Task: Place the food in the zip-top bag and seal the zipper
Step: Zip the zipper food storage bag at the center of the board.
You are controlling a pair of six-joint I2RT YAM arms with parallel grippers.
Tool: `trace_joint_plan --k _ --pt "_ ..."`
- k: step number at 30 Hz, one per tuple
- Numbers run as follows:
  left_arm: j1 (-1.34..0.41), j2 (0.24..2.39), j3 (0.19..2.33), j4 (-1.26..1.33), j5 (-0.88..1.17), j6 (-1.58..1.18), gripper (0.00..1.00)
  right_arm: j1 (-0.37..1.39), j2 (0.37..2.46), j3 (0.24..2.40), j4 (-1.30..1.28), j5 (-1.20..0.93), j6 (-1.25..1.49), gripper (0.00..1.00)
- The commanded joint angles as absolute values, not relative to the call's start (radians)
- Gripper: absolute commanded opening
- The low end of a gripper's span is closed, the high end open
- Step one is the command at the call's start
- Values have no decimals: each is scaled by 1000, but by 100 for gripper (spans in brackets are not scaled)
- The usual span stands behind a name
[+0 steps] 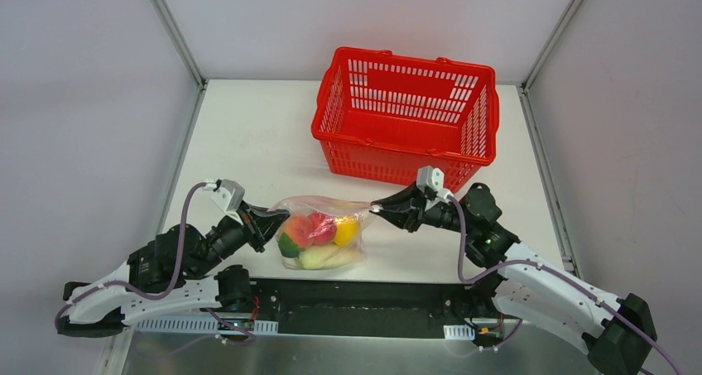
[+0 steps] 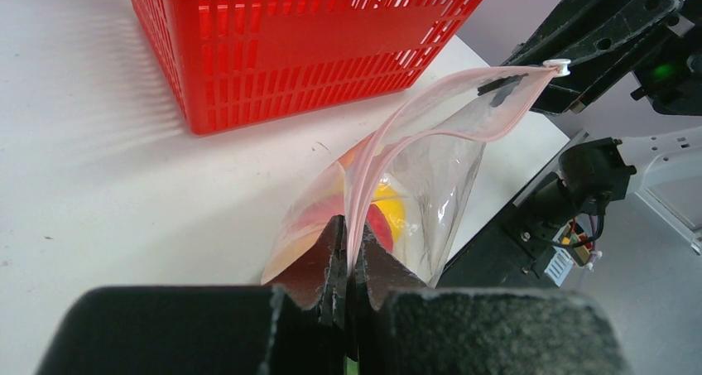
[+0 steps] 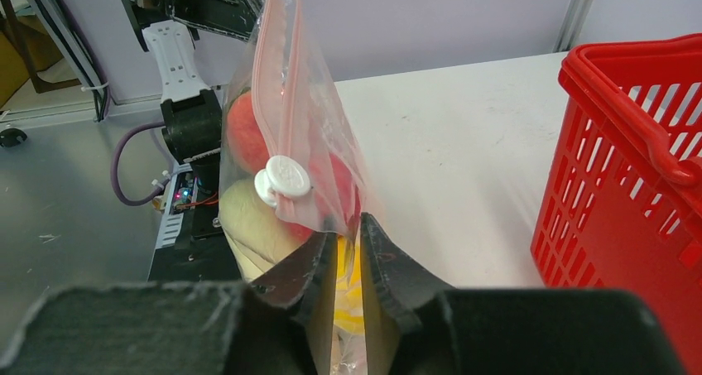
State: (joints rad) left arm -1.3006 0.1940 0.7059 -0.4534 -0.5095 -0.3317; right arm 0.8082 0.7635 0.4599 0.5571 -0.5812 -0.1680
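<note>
Jaws pinch the zip-top bag [image 1: 324, 204] holding food [image 1: 319, 228].

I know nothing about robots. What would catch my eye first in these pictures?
Probably the bright red basket at the far side of the white table, which looks empty. Nearer the arms, a clear zip-top bag stuffed with colourful toy food is held stretched between the left gripper and the right gripper. Each pinches one end of its pink-edged mouth.
</note>
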Motion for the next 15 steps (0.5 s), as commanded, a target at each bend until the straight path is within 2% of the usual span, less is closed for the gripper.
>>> trace_joint_plan --k 1,7,9,10,12,13,15 --pt "-1294 195 710 -429 -515 -346 0 804 772 485 634 -596 -147 17" --pt "-1293 181 698 -421 -520 -351 0 805 781 486 640 -601 -126 0" --pt "-1293 185 700 -429 -517 -352 0 805 779 485 640 -584 -106 0" --pt "-1293 190 709 -446 -509 -349 4 805 776 484 640 -567 -88 0" --pt "-1293 208 772 -579 -516 -359 35 804 765 480 635 -481 -33 0" --pt "-1293 211 799 -641 -533 -371 54 805 755 480 620 -430 5 0" --pt "-1293 211 839 -721 -563 -372 72 805 742 493 566 -348 77 0"
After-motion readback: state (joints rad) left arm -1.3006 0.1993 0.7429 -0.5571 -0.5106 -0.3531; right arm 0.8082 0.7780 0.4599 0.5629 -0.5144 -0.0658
